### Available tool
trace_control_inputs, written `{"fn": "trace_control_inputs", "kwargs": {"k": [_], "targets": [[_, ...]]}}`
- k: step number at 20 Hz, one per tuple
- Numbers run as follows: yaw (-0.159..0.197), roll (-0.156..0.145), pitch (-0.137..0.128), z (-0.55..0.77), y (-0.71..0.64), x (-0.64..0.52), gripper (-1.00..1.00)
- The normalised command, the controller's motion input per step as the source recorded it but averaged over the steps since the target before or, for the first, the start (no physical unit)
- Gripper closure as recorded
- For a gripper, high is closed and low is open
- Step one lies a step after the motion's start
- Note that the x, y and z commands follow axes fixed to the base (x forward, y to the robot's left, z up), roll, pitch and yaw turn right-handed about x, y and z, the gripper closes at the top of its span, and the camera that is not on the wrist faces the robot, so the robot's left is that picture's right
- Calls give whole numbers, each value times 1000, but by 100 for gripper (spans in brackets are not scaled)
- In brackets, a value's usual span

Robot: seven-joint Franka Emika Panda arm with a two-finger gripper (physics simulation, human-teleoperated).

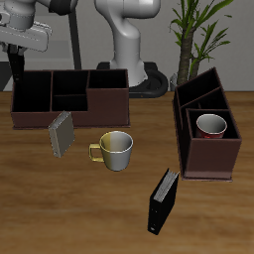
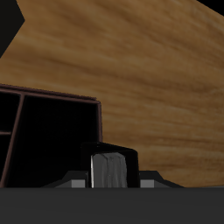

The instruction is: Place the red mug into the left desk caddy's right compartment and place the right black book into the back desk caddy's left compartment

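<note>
Red mug (image 1: 210,125) already sits in the right desk caddy (image 1: 207,164). Gripper (image 1: 22,62) grips a black book (image 2: 108,166) above the back desk caddy (image 1: 69,114), near the table's back corner. Misaligned, it'd catch a divider or tip.

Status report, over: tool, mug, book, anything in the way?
Tool shut on black book, above back caddy's end. Red mug sits in right caddy. Nothing seen blocking the drop.
</note>
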Motion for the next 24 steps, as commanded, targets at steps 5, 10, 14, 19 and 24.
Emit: {"fn": "trace_control_inputs", "kwargs": {"k": [5,10,14,19,24], "targets": [[-49,-129,-28,159,-338,-168,100],[-3,-14,2,-54,11,53,100],[1,66,29,-136,298,179,100],[34,39,-73,326,236,98,100],[0,52,-126,544,297,43,100]]}}
